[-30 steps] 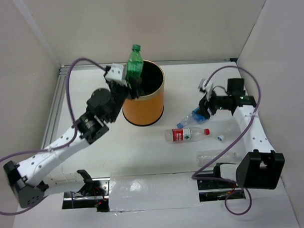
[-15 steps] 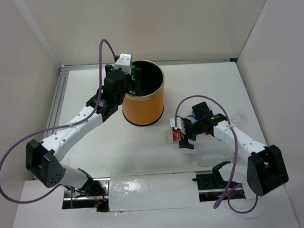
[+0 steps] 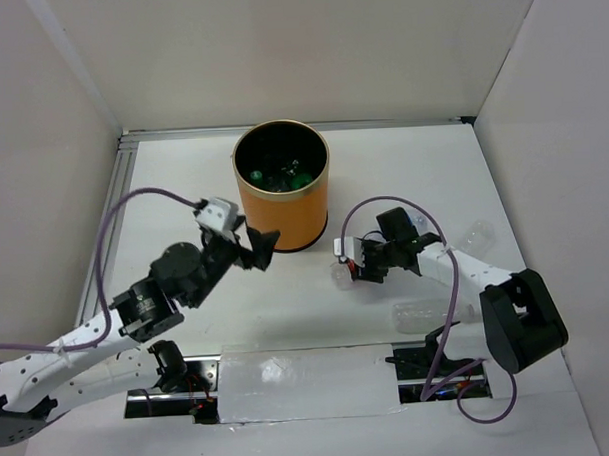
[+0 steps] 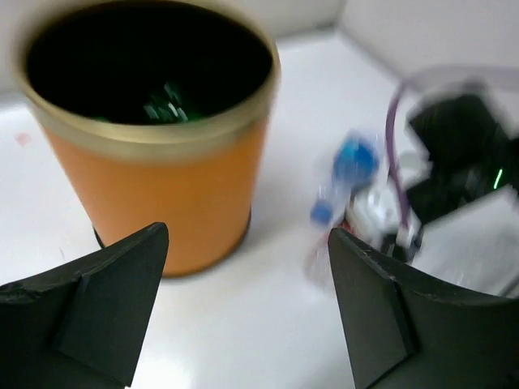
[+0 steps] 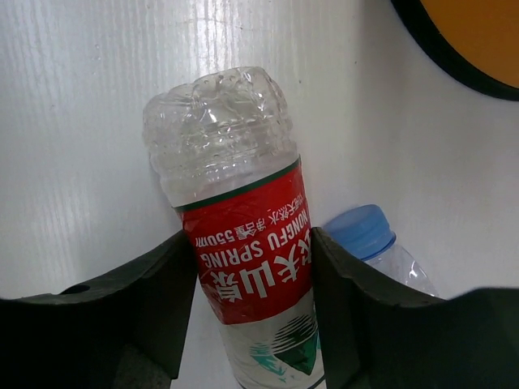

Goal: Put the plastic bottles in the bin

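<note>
Right now the right gripper [image 3: 358, 268] is clamping the red-labelled bottle [image 5: 251, 271] across its label, one finger pressing on each side, while the bottle is lying flat on the table [image 3: 307, 308] near the bin [image 3: 284, 214]. Gripping at the label is probably giving the fingers straight, even walls to bear on, rather than the bumpy clear end beyond it. A blue-capped bottle [image 5: 361, 231] is lying right alongside, close to one finger, so I judge the lift is going to need care not to drag it along. The left gripper [image 3: 262, 245] is hanging wide open and empty, high in front of the bin, which seems to be leaving the rim free for the other arm. Green bottles [image 3: 283, 175] are already sitting inside the bin, and a clear bottle [image 3: 428, 314] is waiting on the table nearer the arm bases.
</note>
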### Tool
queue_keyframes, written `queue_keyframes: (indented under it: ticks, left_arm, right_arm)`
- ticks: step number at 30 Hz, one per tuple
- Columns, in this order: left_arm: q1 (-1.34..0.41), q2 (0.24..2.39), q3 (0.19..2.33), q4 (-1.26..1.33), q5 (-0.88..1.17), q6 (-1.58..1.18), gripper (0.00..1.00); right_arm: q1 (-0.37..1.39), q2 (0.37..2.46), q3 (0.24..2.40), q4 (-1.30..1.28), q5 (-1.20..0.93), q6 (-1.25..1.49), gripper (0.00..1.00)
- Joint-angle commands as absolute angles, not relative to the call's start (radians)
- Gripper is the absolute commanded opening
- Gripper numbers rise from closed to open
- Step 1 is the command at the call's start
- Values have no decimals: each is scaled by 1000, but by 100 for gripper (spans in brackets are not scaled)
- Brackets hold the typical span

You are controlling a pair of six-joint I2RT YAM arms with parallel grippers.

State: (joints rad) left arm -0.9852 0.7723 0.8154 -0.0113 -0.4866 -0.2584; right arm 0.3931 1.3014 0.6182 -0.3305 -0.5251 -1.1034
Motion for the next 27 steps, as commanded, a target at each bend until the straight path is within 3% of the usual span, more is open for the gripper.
queue_keyframes:
  ticks: [1, 2, 4, 7, 13, 19, 27]
  left_arm:
    - [-1079, 766, 674, 9, -454, -380, 92]
    - [-1080, 756, 673, 9, -454, -390, 92]
    - [-1138, 756, 621, 34, -466, -390, 90]
    - [-1175, 799, 581, 63, -466, -390, 90]
    - [-1184, 844, 454, 210, -423, -368, 90]
    - [-1184, 957, 408, 393, -370, -327, 92]
    - [-1193, 1239, 544, 538, -354, -216, 94]
  right_arm:
    - [399, 1228, 581, -404, -532, -1156, 38]
    - [399, 1227, 581, -405, -547, -1157, 38]
    - [373, 1159, 635, -547, -603, -1190, 27]
    - [319, 1048, 809, -700, -750, -1178, 24]
    - [287, 1051, 1239, -640, -811, -985, 20]
    - [320, 1296, 1541, -394, -831, -812, 22]
    - [523, 1778, 1982, -497, -764, -880, 32]
